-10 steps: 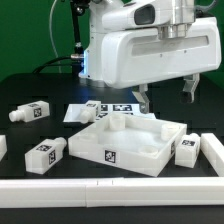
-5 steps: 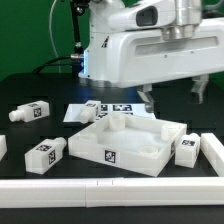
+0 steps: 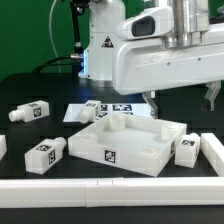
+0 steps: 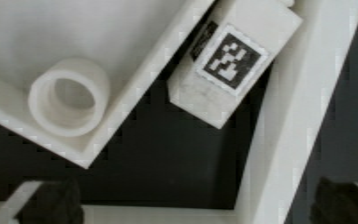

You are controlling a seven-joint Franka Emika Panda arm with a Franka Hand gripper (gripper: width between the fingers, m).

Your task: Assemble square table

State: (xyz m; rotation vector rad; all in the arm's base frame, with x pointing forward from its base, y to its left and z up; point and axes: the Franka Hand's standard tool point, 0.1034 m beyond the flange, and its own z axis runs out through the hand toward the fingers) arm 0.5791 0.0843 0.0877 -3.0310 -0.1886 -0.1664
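Note:
The square table's white slab (image 3: 130,140) lies in the middle of the black table, a tag on its front wall. A round socket (image 3: 113,122) stands up on the slab near its far corner. Loose tagged legs lie at the exterior view's left (image 3: 30,112) and front left (image 3: 45,155). A third leg (image 3: 187,150) rests against the slab's right side. My gripper (image 3: 182,98) hangs open above that right side with nothing between its fingers. The wrist view shows that leg (image 4: 229,62) between the slab's corner socket (image 4: 66,95) and a rail, the gripper (image 4: 194,205) wide open.
The marker board (image 3: 105,108) lies behind the slab. A long white border rail (image 3: 110,187) runs along the front, and another (image 3: 213,150) runs down the exterior view's right, close beside the right leg; it also shows in the wrist view as a rail (image 4: 291,130). A white piece (image 3: 2,145) sits at the left edge.
The arm has shifted toward the exterior view's right, carrying the open gripper from over the slab's far side to above its right edge. No part has moved.

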